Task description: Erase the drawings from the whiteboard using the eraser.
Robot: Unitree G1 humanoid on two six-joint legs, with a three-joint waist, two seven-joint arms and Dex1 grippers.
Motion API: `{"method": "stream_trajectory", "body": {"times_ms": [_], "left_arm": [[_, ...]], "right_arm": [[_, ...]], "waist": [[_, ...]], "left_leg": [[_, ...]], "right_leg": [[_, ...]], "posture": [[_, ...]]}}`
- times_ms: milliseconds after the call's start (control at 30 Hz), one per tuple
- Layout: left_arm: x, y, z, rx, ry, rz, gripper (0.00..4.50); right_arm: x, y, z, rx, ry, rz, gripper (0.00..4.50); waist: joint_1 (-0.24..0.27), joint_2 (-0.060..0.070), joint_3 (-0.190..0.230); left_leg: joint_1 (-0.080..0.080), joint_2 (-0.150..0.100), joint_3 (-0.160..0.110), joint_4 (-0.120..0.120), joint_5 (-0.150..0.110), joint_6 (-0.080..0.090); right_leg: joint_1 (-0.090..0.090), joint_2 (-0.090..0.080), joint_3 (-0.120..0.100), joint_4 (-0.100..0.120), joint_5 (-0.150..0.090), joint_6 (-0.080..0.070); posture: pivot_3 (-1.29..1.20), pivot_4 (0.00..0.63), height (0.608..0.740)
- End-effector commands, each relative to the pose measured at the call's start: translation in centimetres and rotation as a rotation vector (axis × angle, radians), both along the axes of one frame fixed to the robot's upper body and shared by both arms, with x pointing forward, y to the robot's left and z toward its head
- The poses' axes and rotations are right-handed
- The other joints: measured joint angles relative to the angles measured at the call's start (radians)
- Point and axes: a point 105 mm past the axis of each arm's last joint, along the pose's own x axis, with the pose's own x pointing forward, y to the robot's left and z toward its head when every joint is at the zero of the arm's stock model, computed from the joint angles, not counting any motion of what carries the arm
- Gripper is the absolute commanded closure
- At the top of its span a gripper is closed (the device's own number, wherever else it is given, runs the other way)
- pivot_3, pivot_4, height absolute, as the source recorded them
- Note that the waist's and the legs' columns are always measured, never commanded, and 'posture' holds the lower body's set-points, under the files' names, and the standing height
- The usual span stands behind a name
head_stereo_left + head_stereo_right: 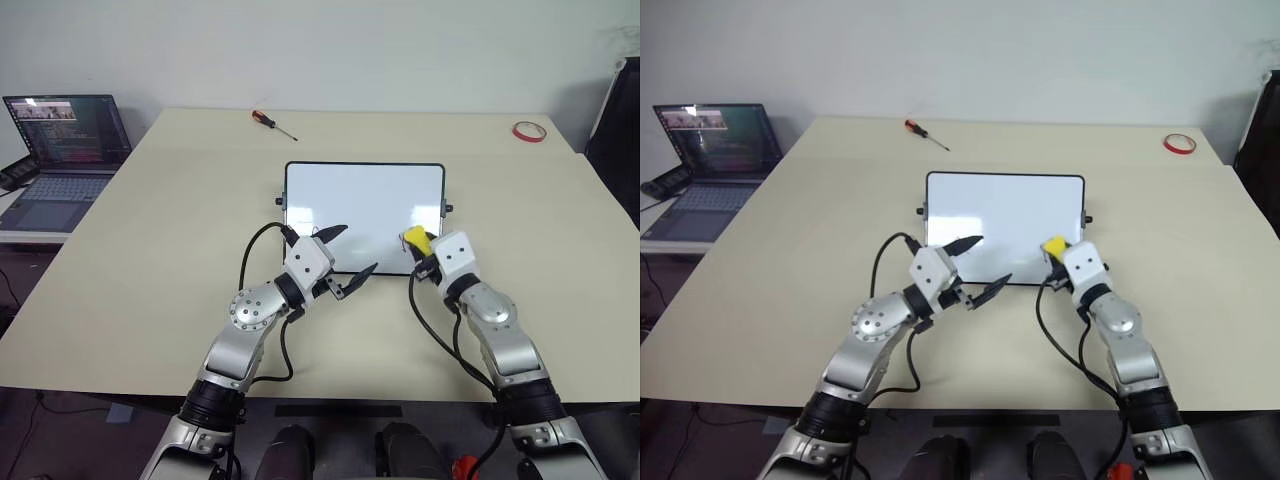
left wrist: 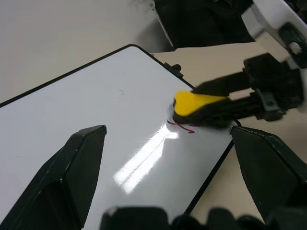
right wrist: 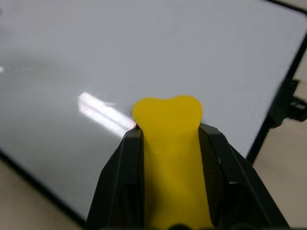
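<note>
The whiteboard [image 1: 364,205] lies flat in the middle of the table, with a thin black frame. My right gripper [image 1: 420,250] is shut on the yellow eraser [image 1: 415,240] and presses its tip onto the board's near right part. In the left wrist view a thin red drawing [image 2: 183,127] shows at the eraser's [image 2: 194,104] edge, partly covered by it. My left gripper [image 1: 353,252] is open over the board's near left edge, with nothing between its fingers. In the right wrist view the eraser [image 3: 170,143] sits squeezed between both fingers, over the glossy board [image 3: 144,52].
An orange-handled screwdriver [image 1: 272,122] lies at the table's far edge. A red tape ring [image 1: 529,131] sits at the far right corner. An open laptop [image 1: 65,150] stands on a side surface to the left. Bare tabletop [image 1: 150,250] surrounds the board.
</note>
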Motion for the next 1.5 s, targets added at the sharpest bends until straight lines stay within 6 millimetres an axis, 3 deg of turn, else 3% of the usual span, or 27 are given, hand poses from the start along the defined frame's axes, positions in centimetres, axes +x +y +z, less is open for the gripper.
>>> {"method": "stream_trajectory", "body": {"times_ms": [33,167,367,533,667,833,967,1300,1500], "left_arm": [[-0.1,-0.2,1.3,-0.017,-0.045,-0.004,0.00],[0.0,-0.1,1.5,-0.017,-0.048,-0.003,0.00],[0.2,-0.4,1.6,-0.017,-0.052,-0.011,0.00],[0.1,-0.7,1.8,-0.019,-0.058,-0.024,0.00],[0.1,-0.8,1.9,-0.020,-0.060,-0.027,0.00],[0.1,-0.8,1.9,-0.018,-0.060,-0.029,0.00],[-0.2,-0.7,1.7,-0.016,-0.054,-0.038,0.00],[-0.5,-1.2,1.5,-0.023,-0.043,-0.054,0.00],[-0.2,-1.1,1.7,-0.028,-0.044,-0.050,0.00]], "right_arm": [[-0.7,0.1,-2.9,-0.035,0.132,0.022,3.30],[0.4,-0.8,-1.5,-0.040,0.074,-0.029,3.30],[3.2,-2.8,2.1,-0.062,-0.118,-0.184,3.30],[4.4,-2.9,3.9,-0.057,-0.200,-0.232,3.30],[4.1,-2.0,3.2,-0.060,-0.179,-0.186,3.30],[2.6,-1.4,0.7,-0.084,-0.077,-0.113,3.30],[0.9,-3.2,-1.1,-0.128,-0.013,-0.125,3.30],[-2.2,-6.9,-2.8,-0.189,0.086,-0.210,3.30],[-2.2,-7.6,-2.1,-0.193,0.073,-0.231,3.30]], "waist": [[-0.002,0.000,0.000],[-0.002,0.000,0.000],[0.000,0.000,0.000],[0.011,0.000,0.000],[0.011,0.000,0.000],[0.011,0.000,0.000],[0.014,0.000,0.000],[0.019,-0.001,0.001],[0.019,-0.002,0.001]], "left_leg": [[0.000,0.000,0.000,0.000,0.000,0.000],[0.001,0.001,0.000,0.000,0.000,0.000],[0.001,0.001,0.000,0.001,0.001,0.000],[0.000,0.001,0.000,0.001,0.001,0.001],[-0.001,0.000,0.001,0.000,0.001,0.001],[-0.001,0.001,0.001,-0.001,0.001,0.001],[-0.001,0.001,0.000,-0.001,0.001,0.001],[-0.001,0.000,-0.001,-0.001,0.001,0.001],[-0.001,0.000,-0.001,0.000,0.001,0.001]], "right_leg": [[0.000,0.000,0.000,0.000,0.000,0.000],[0.001,0.001,0.000,0.000,0.000,0.000],[0.001,0.001,0.001,0.000,0.002,0.000],[0.000,0.001,0.001,-0.001,0.003,0.000],[-0.001,0.001,0.001,-0.001,0.003,0.000],[-0.001,0.001,0.001,-0.001,0.003,0.000],[0.000,0.001,0.001,-0.001,0.002,0.000],[0.000,0.000,0.001,-0.003,0.000,0.004],[0.001,-0.001,0.000,-0.004,0.000,0.005]], "posture": [[0.00,0.150,0.740],[0.00,0.150,0.740],[0.00,0.150,0.740],[0.00,0.150,0.740],[0.00,0.150,0.740],[0.00,0.150,0.740],[0.00,0.150,0.740],[0.00,0.150,0.740],[0.00,0.150,0.740]]}}
